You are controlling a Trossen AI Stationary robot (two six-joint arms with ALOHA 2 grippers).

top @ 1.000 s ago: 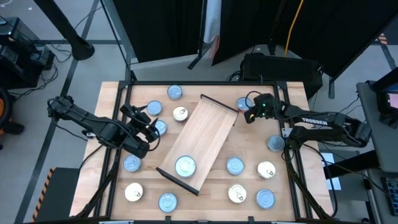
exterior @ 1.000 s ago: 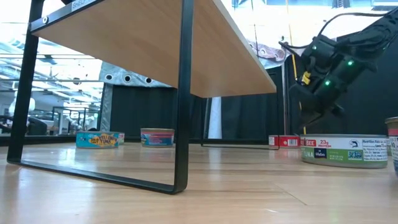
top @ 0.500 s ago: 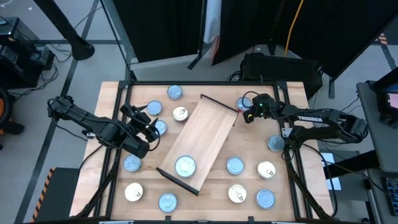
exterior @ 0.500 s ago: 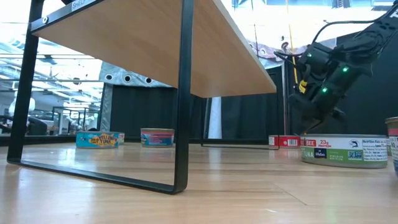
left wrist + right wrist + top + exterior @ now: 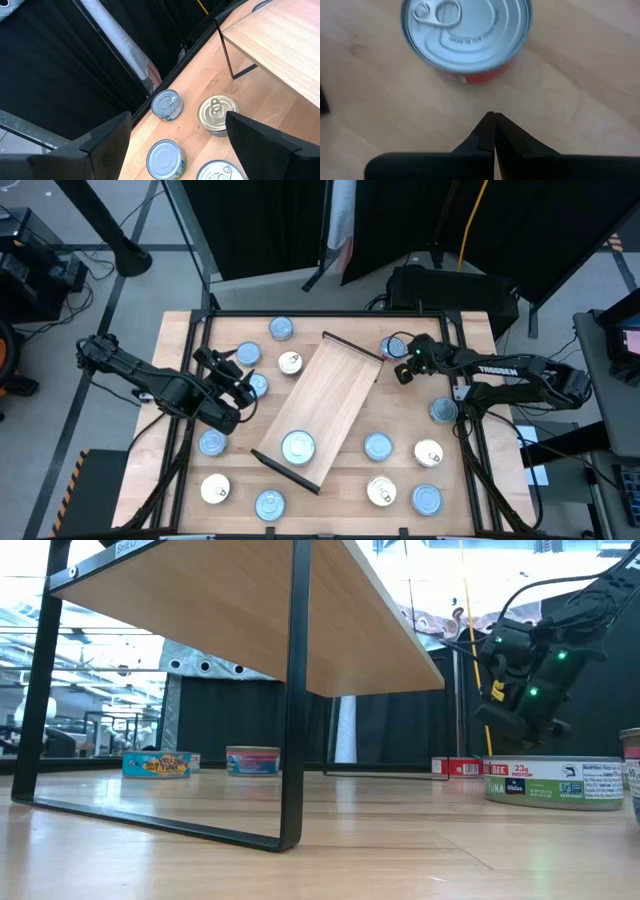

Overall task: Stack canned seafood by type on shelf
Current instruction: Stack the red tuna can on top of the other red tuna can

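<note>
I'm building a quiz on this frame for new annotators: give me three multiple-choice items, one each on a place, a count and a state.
1. Where is the right gripper?
A. Beside the red-sided tin near the shelf's far end
B. Above the tin on the shelf
C. Off the table

2. How many tins lie on the shelf?
A. None
B. One
C. Three

3. How do the left gripper's fingers stand?
A. Shut on a tin
B. Shut, empty
C. Open, empty

Answers:
1 A: the right wrist view shows the shut fingertips just short of that tin.
2 B: the high view shows one blue-topped tin on the board.
3 C: the left wrist view shows the fingers wide apart with nothing between.
</note>
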